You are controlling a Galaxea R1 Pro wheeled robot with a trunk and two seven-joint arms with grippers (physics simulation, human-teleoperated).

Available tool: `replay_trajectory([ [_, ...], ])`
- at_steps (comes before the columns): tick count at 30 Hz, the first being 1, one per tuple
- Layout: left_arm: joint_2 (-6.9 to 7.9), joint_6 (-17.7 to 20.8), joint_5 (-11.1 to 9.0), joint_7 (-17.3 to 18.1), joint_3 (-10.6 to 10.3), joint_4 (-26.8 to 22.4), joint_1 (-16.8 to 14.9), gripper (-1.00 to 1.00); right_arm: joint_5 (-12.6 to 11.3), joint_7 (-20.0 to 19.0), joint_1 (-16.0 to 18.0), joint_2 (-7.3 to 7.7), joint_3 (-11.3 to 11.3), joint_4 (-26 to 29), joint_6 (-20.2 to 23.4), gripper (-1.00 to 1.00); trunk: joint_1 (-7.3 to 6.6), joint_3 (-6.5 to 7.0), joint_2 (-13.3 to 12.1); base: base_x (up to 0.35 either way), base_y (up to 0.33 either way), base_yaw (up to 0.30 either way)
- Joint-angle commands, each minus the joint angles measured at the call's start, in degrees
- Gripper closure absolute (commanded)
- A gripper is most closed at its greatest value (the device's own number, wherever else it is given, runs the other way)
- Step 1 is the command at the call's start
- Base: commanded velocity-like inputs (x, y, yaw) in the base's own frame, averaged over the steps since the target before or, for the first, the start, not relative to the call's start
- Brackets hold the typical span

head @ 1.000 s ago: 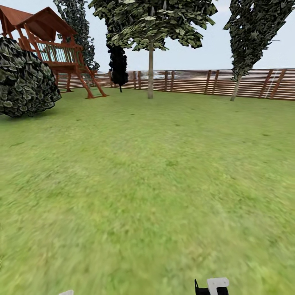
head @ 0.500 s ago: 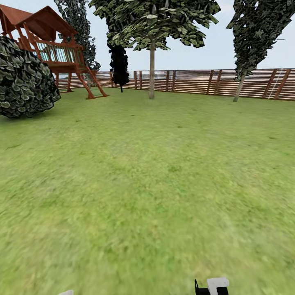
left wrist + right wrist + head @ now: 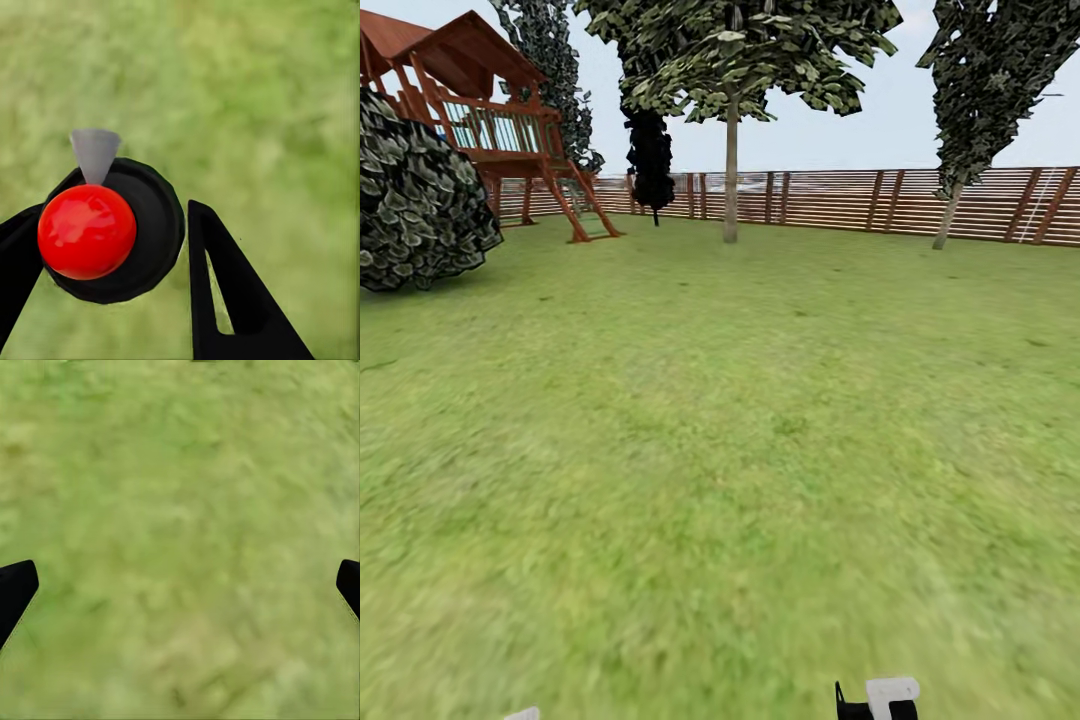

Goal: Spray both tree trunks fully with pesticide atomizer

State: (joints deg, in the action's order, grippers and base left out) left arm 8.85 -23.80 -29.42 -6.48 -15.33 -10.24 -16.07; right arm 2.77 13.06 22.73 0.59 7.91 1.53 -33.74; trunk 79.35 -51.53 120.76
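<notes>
Lawn (image 3: pixel 720 450) spans the whole near ground; fence (image 3: pixel 840 200) runs along the far edge. Pale-trunked tree (image 3: pixel 731 170) stands far centre, a second tree (image 3: pixel 950 215) far right. Left claw (image 3: pixel 112 247) is clamped round the pesticide atomizer (image 3: pixel 112 232). Right claw (image 3: pixel 180 585) is spread wide, holding nothing. Risk: the round bottle sits off-centre between the fingers and could slip during travel.

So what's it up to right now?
Left gripper shut on atomizer. Right gripper open, empty. Tree trunk far ahead across lawn.
</notes>
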Motion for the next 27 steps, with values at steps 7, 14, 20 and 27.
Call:
replay_trajectory([
  [7,0.03,-0.16,-0.04,-0.46,-0.49,-0.05,-0.04,1.0,0.34,0.57,0.02,0.02,0.44,-0.04,0.0,-1.0,0.03,-0.05,0.02,0.339,0.0,0.0],
  [14,0.03,-0.17,-0.04,-0.46,-0.49,-0.05,-0.04,1.0,0.39,0.62,0.02,0.07,0.35,-0.04,0.05,-1.0,0.03,-0.05,0.02,0.339,0.0,0.0],
  [20,0.03,-0.19,-0.1,-0.46,-0.49,-0.05,-0.04,1.0,0.39,0.65,0.03,0.1,0.35,-0.04,0.04,-1.0,0.03,-0.05,0.02,0.339,0.0,0.0],
  [27,0.03,-0.19,-0.11,-0.46,-0.49,-0.12,-0.02,1.0,0.39,0.65,0.03,0.08,0.35,-0.04,0.03,-1.0,0.03,-0.05,0.02,0.339,0.0,0.0],
])
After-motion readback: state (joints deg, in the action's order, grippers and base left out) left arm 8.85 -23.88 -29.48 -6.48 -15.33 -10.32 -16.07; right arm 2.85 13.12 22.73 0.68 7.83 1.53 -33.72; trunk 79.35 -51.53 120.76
